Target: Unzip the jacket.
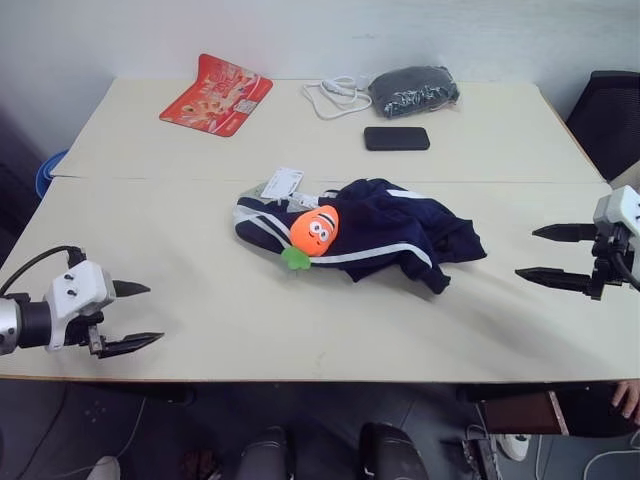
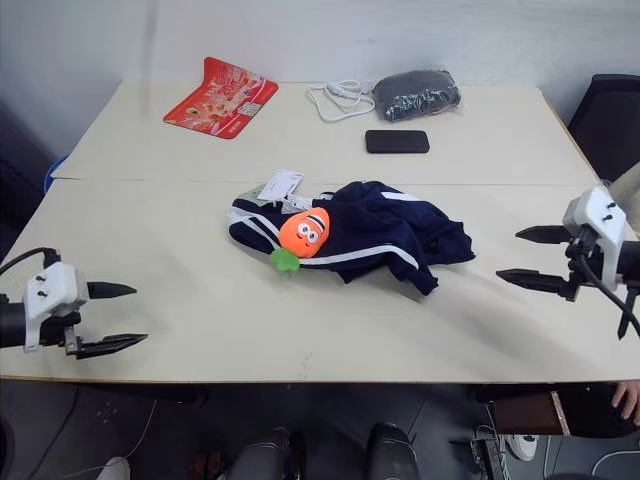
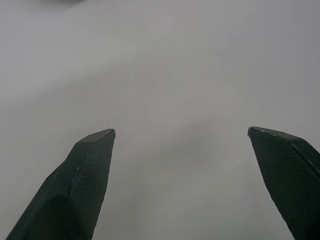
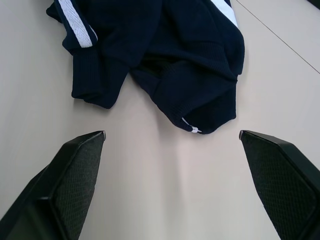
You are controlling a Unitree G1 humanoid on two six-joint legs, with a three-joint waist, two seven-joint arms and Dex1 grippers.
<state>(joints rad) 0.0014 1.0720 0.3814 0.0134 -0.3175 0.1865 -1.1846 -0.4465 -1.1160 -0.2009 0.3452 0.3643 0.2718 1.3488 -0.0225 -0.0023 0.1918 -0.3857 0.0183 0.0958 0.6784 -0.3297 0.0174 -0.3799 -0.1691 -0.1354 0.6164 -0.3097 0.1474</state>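
Lies crumpled mid-table (image 1: 200, 330), the jacket (image 1: 390, 235): navy, white-striped, heaped so that no zip line shows plainly. Looks soft and limp, light for its bulk; likely to drag and bunch rather than stay put when pulled, so probably wants one grip pinning the cloth while the other draws the slider. Best holds by guess: the collar end near the white paper tag (image 1: 282, 183), or the hem corner nearest the right arm, where a small white piece (image 4: 194, 130) pokes from the fold, perhaps a zip end, too small to say. Carries on its top an orange stuffed toy (image 1: 315, 229) with a face and a green tuft, liable to roll off once the cloth shifts.

Hangs over the table's left near edge, well apart from the cloth, the left gripper (image 1: 133, 317), jaws spread wide and empty. Faces the hem from the right side, the right gripper (image 1: 545, 252), likewise wide and empty.

Farther back: a red printed packet (image 1: 217, 94), lettering too small to read; a dark speckled bundle (image 1: 413, 90); a white cable (image 1: 335, 96); a black phone (image 1: 396, 138). No legible writing on the tag either.
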